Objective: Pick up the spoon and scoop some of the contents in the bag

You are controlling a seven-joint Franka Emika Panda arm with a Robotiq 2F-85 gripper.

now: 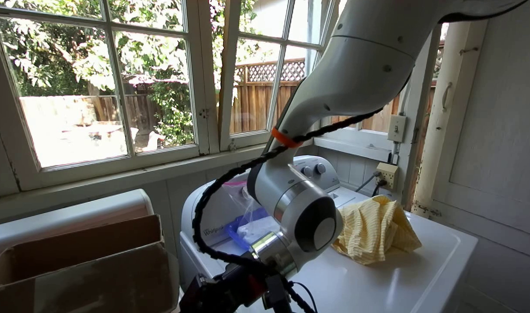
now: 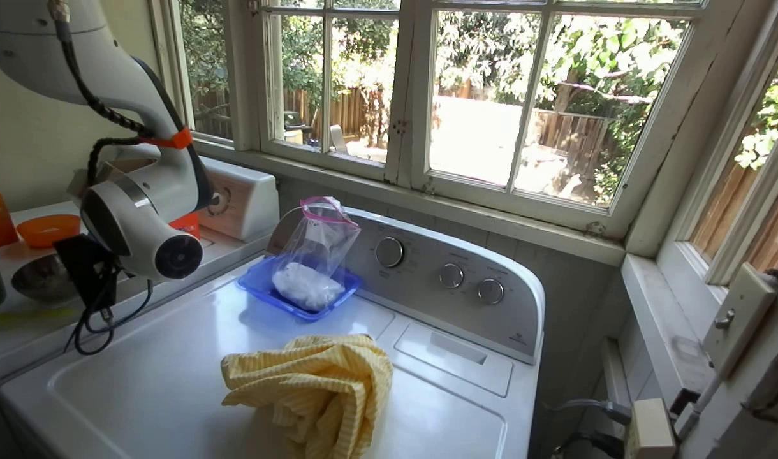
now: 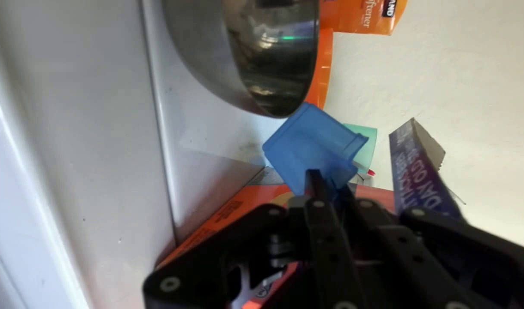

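Observation:
A blue translucent scoop (image 3: 309, 148), which serves as the spoon, is between my fingertips in the wrist view. My gripper (image 3: 330, 185) is shut on its handle end; the handle is largely hidden by the fingers. In both exterior views the scoop is hidden. A clear plastic bag (image 2: 306, 284) with a pink zip top and white contents stands in a blue tray (image 2: 255, 287) on the washer. The bag (image 1: 260, 227) and tray also show in an exterior view, partly behind the arm. The gripper is over the neighbouring machine, away from the bag.
A metal bowl (image 3: 272, 56) is near the scoop, with an orange dish (image 3: 325, 73) and an orange softener box (image 3: 361, 16) behind. A purple printed flap (image 3: 421, 176) rises beside the fingers. A yellow cloth (image 2: 325, 389) lies on the washer (image 2: 172, 382). A cardboard box (image 1: 87, 278) stands alongside.

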